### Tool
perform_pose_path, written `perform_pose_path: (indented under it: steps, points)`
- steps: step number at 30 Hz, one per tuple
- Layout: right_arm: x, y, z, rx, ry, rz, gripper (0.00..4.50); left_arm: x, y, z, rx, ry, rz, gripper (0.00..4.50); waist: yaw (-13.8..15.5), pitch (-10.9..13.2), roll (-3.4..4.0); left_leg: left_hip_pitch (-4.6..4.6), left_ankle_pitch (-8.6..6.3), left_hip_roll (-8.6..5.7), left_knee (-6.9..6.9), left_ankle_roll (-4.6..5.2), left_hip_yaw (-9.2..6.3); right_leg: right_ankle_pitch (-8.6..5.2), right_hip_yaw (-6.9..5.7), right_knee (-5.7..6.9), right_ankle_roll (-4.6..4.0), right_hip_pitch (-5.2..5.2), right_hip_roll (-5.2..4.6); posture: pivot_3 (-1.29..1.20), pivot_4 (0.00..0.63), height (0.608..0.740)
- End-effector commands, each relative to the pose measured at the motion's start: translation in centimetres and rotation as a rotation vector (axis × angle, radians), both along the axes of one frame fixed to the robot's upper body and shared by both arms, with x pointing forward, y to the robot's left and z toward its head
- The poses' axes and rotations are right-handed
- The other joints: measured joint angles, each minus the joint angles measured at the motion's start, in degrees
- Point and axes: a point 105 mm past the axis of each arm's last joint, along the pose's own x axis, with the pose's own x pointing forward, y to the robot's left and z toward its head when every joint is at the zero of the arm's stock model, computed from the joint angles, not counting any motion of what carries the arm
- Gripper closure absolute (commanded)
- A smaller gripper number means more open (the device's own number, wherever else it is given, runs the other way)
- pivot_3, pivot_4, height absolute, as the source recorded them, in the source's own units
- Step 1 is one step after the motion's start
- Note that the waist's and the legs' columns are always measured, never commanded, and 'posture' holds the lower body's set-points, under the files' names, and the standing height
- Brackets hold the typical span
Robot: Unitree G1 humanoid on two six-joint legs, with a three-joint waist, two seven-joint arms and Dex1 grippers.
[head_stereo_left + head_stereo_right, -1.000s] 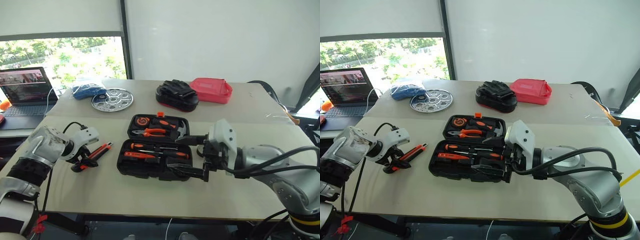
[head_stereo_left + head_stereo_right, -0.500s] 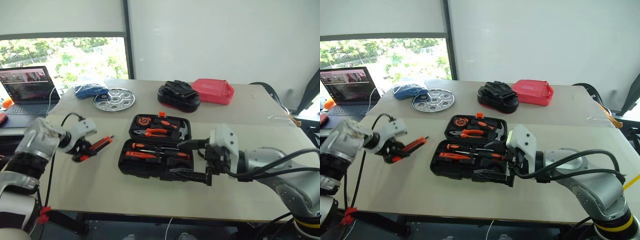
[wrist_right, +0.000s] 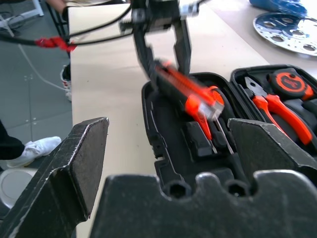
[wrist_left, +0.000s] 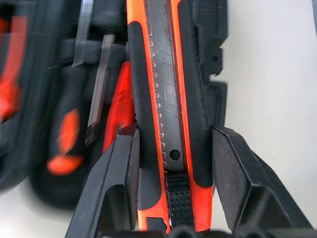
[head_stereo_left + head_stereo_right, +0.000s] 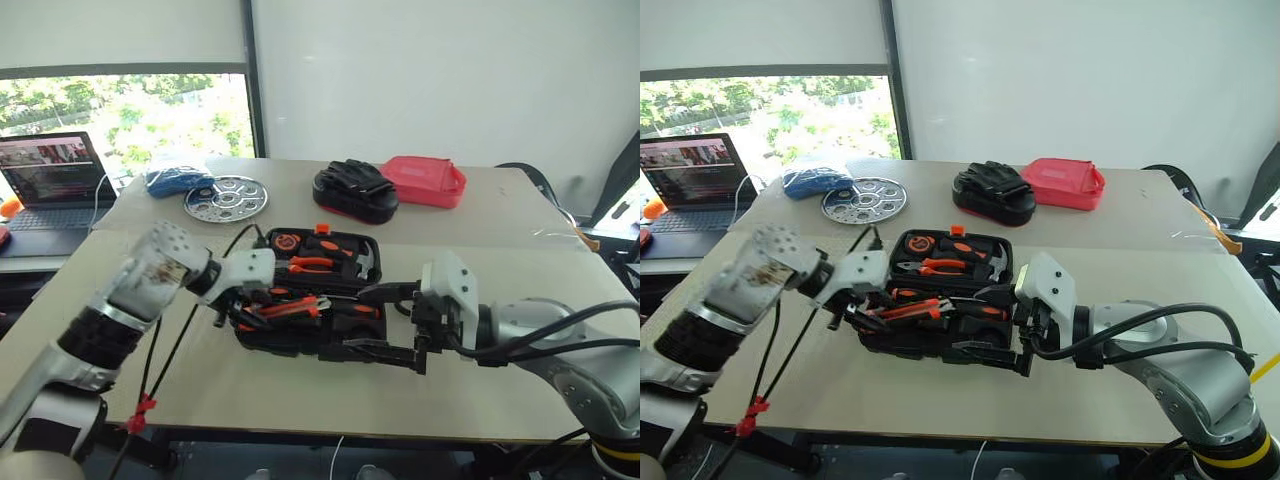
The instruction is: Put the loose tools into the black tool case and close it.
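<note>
- Case contents first: the black tool case (image 5: 305,300) lies open on the desk (image 5: 480,380), lid half flat behind the base half. The lid half holds orange-handled pliers (image 5: 308,264), a round orange-and-black tape measure (image 5: 286,242) and a hammer head (image 5: 366,262). The base half holds orange-and-black screwdrivers (image 5: 340,308) in moulded slots.
- Left tool (image 5: 243,312) is clamped on the orange-black utility knife (image 5: 290,309), one black finger (image 4: 119,188) pressed on each side of the handle near the slider end. The knife is tilted over the left part of the base half, beyond the left tool's fingertips; I cannot tell whether it touches the slots.
- Right tool (image 5: 385,322) stands wide open and holds nothing. One finger lies near the case's front right corner, the other above the right end of the base half.
- Change from a second ago: the knife was then held over the bare desk, well left of the case; the left tool has carried it across to the case and rolled. The right tool has kept its place.
- Knife's look: a long orange body with black grip panels, a grey metal strip with a row of small notches, and a ribbed black slider.
- Behind the case, well beyond both tools, sit a round perforated steel plate (image 5: 225,198), a black glove heap (image 5: 355,188) and a red pouch (image 5: 425,180).
</note>
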Motion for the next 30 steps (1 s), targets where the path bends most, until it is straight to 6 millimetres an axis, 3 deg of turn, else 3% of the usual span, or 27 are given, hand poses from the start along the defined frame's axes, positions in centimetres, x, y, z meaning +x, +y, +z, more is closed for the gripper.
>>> perform_pose_path:
  steps: [1, 6, 11, 24, 30]
  points:
    - [-0.5, -0.2, 0.9, 0.009, -0.055, -0.015, 0.00, -0.2, -2.2, -0.4, 0.016, -0.041, -0.060, 2.85, 0.1, 0.0, 0.00, 0.00, 0.00, 0.00, -0.01, 0.00, 0.00, 0.00, 0.00, -0.01, 0.00, 0.00, 0.00, 0.00, 0.150, 0.740]
    - [-0.5, -0.2, 0.9, 0.022, -0.054, -0.033, 0.00, -0.7, -3.5, -1.5, 0.042, -0.050, -0.143, 2.85, 0.1, 0.0, 0.00, -0.04, 0.00, -0.01, 0.00, 0.00, 0.00, 0.00, 0.01, -0.05, 0.01, 0.01, -0.02, 0.00, 0.150, 0.740]
    - [-0.6, -0.2, 0.9, 0.033, -0.051, -0.042, 0.00, 0.5, -4.4, -2.0, 0.093, -0.113, -0.174, 2.85, 0.3, 0.0, 0.00, 0.05, 0.00, -0.02, -0.01, 0.00, 0.00, 0.00, 0.00, -0.06, 0.00, 0.10, -0.01, 0.00, 0.150, 0.740]
    - [-0.9, 0.0, 0.7, 0.050, -0.048, -0.053, 0.00, 0.2, 0.1, -3.1, 0.268, -0.043, -0.120, 2.85, -1.0, 0.0, 0.05, 0.31, 0.00, 0.03, -0.08, 0.01, -0.05, -0.03, 0.03, -0.01, -0.04, 0.28, 0.09, 0.00, 0.150, 0.740]
    - [-1.0, 0.0, 0.6, 0.046, -0.051, -0.049, 0.00, -0.3, -0.2, -3.2, 0.225, -0.006, -0.101, 2.85, -1.2, 0.0, 0.05, 0.26, -0.02, 0.04, -0.10, 0.03, -0.05, -0.04, 0.04, -0.08, -0.02, 0.26, 0.08, 0.00, 0.150, 0.740]
